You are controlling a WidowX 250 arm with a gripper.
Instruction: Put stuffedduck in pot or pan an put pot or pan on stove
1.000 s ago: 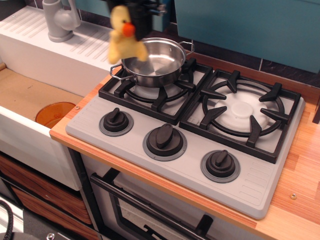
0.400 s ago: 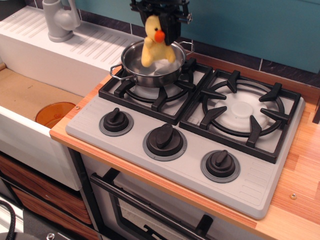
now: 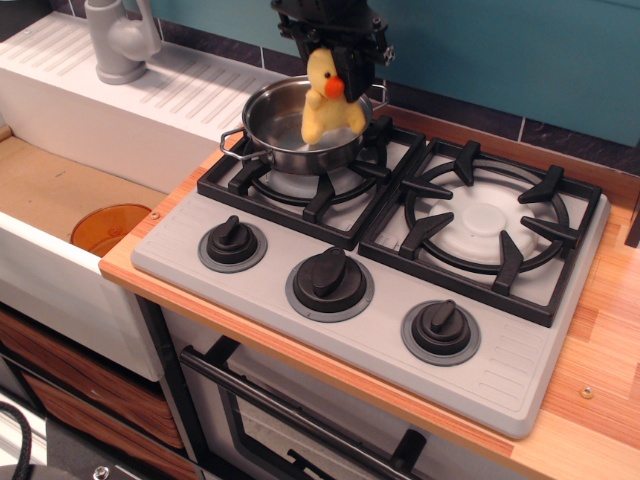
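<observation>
Duck held over the pot on the left burner

The stuffedduck (image 3: 327,100) hangs by its head from the black gripper (image 3: 335,45), whose jaws are clamped on it, its body inside the rim of the steel pot (image 3: 280,135), toward the right edge. The pot sits on the left grate of the stove (image 3: 400,330). The right burner (image 3: 485,225) beside it lies bare, with wooden counter (image 3: 600,330) past the stove's edge.

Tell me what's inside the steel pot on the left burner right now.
The pot shows bare shiny metal inside. The stuffed duck hangs from the gripper over its right side, apparently not yet resting in it. The duck's body covers the far right part of the pot's inside.
</observation>
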